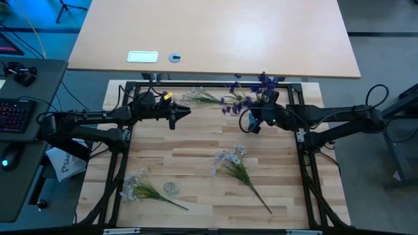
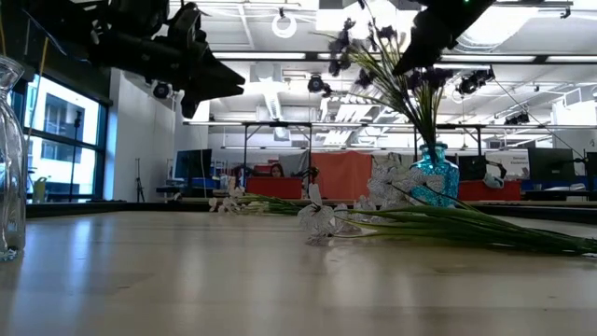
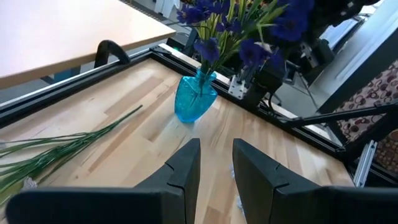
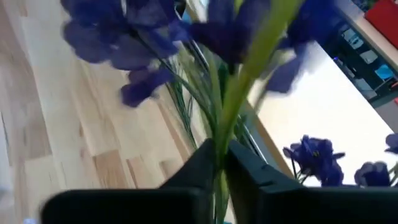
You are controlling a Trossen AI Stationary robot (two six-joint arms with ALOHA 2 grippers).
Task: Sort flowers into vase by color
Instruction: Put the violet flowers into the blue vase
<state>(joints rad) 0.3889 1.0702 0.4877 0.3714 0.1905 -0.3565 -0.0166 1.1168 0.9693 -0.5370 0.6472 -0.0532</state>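
Note:
A blue glass vase (image 1: 247, 122) stands at the table's far right and holds several purple-bloomed sprigs (image 1: 251, 91); it also shows in the left wrist view (image 3: 195, 99) and the low view (image 2: 434, 175). My right gripper (image 4: 219, 163) is just above the vase, shut on a purple sprig's stem. My left gripper (image 3: 216, 163) is open and empty, held above the table to the left of the vase. Pale sprigs lie flat on the table at the far edge (image 1: 202, 96), the middle (image 1: 232, 162) and the near left (image 1: 140, 187). My right gripper pinches a purple sprig's green stem (image 4: 225, 134) between its two fingers, below the blooms. The stem runs on past the fingertips to the purple blooms (image 4: 217, 31). In the low view the stems go down from the gripper (image 2: 438, 28) into the vase; the held stem's lower end is hidden.
A clear glass vase (image 1: 171, 189) stands near the table's front left, beside the near-left pale sprig; it shows at the left edge of the low view (image 2: 9, 159). A black frame (image 1: 124, 156) rims the wooden table. The middle-left of the table is bare wood.

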